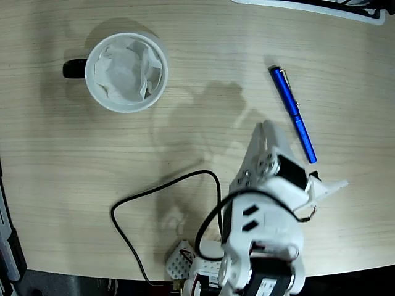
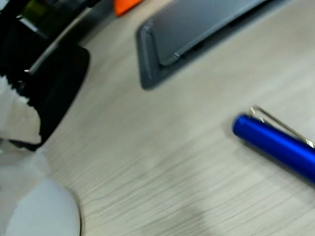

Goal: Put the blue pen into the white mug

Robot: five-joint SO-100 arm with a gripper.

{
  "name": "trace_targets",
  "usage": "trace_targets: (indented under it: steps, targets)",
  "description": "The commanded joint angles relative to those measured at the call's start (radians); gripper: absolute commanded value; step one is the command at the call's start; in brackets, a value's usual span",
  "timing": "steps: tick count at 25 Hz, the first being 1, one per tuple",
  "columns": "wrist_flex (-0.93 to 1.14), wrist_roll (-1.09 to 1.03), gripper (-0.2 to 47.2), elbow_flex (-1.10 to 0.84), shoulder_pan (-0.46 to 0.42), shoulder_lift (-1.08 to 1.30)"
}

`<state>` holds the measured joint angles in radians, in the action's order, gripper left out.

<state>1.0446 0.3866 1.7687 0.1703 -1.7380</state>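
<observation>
Your pincer [image 1: 290,157] looks shut and empty at lower right of the fixed view, just left of the blue pen [image 1: 292,113] lying on the desk [image 1: 185,154], so closing off-centre could roll it away from the white mug [image 1: 126,72] at upper left.

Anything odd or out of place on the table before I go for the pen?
One oddity: the white mug is stuffed with crumpled tissue, which may keep the blue pen from dropping in fully. The pen lies flat and intact on the table. Nothing spilled.
</observation>
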Motion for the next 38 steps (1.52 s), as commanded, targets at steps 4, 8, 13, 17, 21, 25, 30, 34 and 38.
trace_targets:
  steps: [4,8,13,17,21,25,30,34,38]
  targets:
    - [0.0,0.221,6.6,-0.121,0.032,0.173]
    - [0.0,0.295,8.7,-0.141,0.031,0.252]
    - [0.0,0.333,15.1,-0.158,0.04,0.333]
    - [-0.005,0.336,17.1,-0.19,0.074,0.388]
    - [-0.005,0.336,17.3,-0.238,0.114,0.446]
    - [-0.006,0.336,17.3,-0.279,0.141,0.486]
    - [-0.015,0.336,17.3,-0.304,0.144,0.518]
    - [-0.035,0.336,17.3,-0.328,0.138,0.548]
    - [-0.046,0.339,17.3,-0.341,0.115,0.569]
